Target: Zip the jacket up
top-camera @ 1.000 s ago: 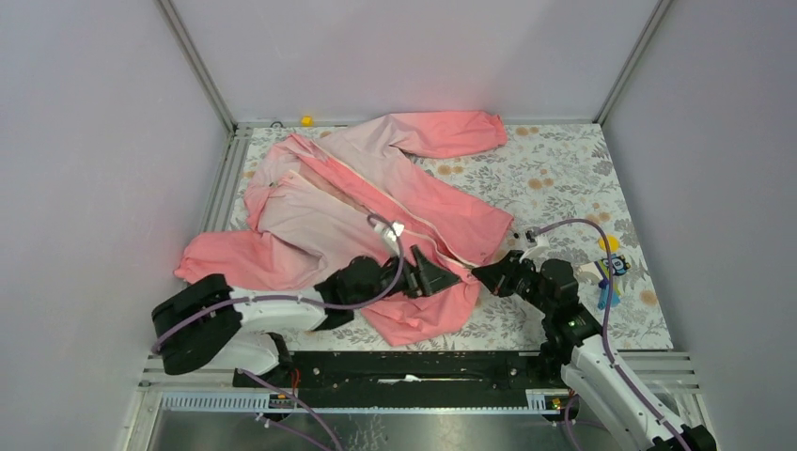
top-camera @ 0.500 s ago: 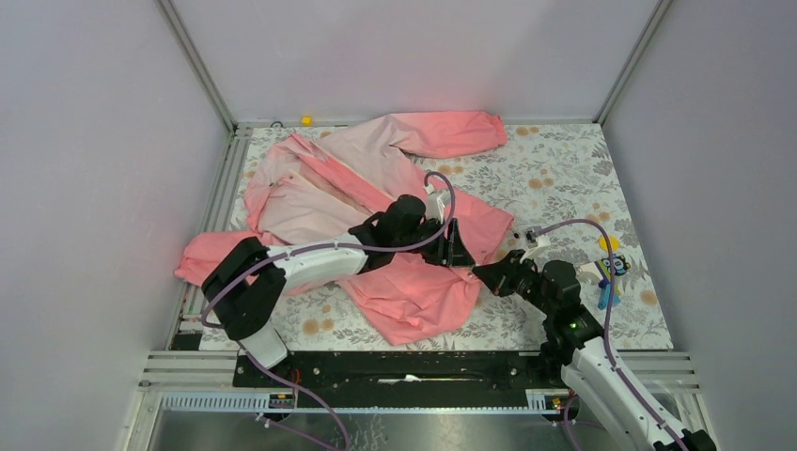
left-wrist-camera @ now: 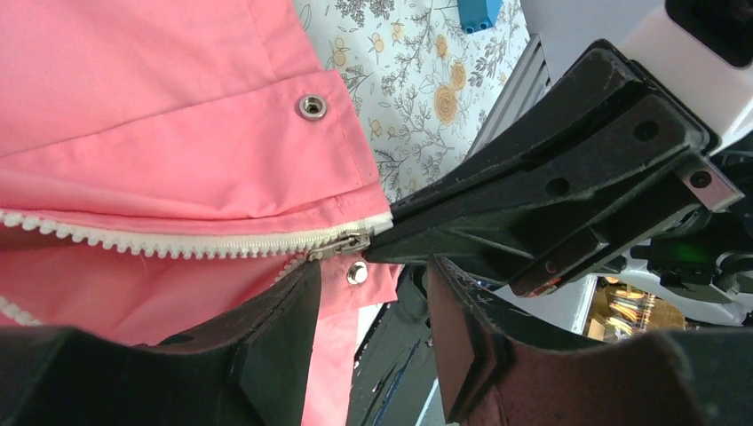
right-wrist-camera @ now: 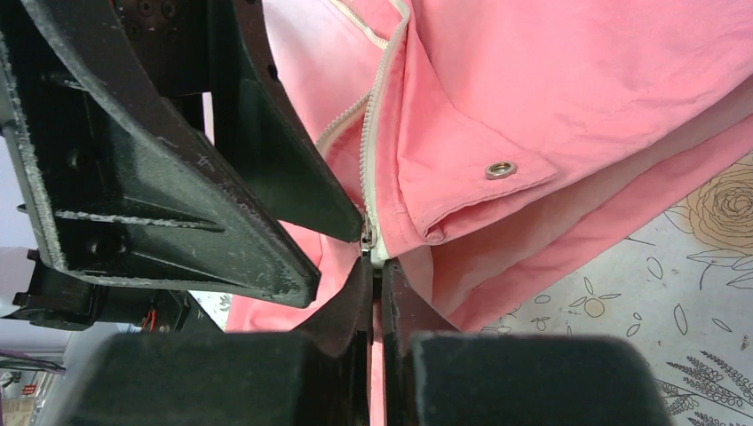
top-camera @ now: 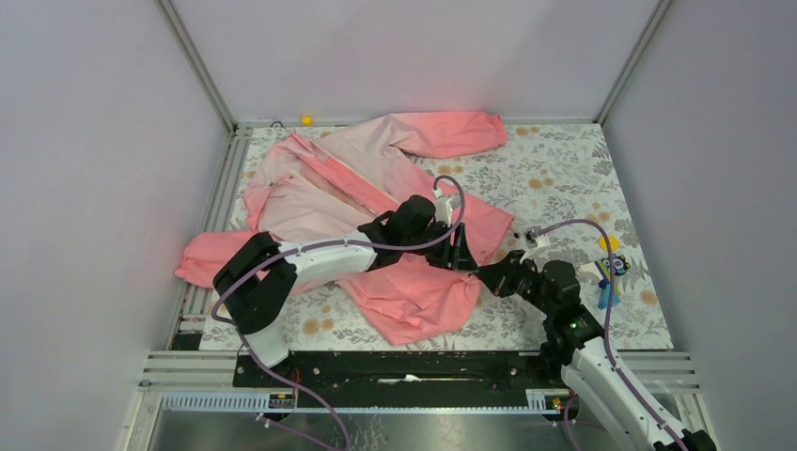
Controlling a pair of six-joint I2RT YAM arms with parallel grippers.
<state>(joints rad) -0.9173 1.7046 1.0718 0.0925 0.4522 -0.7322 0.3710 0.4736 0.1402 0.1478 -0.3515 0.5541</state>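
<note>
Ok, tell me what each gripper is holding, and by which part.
The right gripper is shut on the jacket, pinching it at the bottom end of the zipper. The left gripper holds nothing: its jaws stand apart beside the slider.

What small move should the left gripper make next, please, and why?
Probably ease the left gripper forward and close it on the pull. Its jaws stand open with the pull just ahead, at the bottom end of the zipper, and the right gripper is shut on the jacket beside it, anchoring the fabric.
</note>
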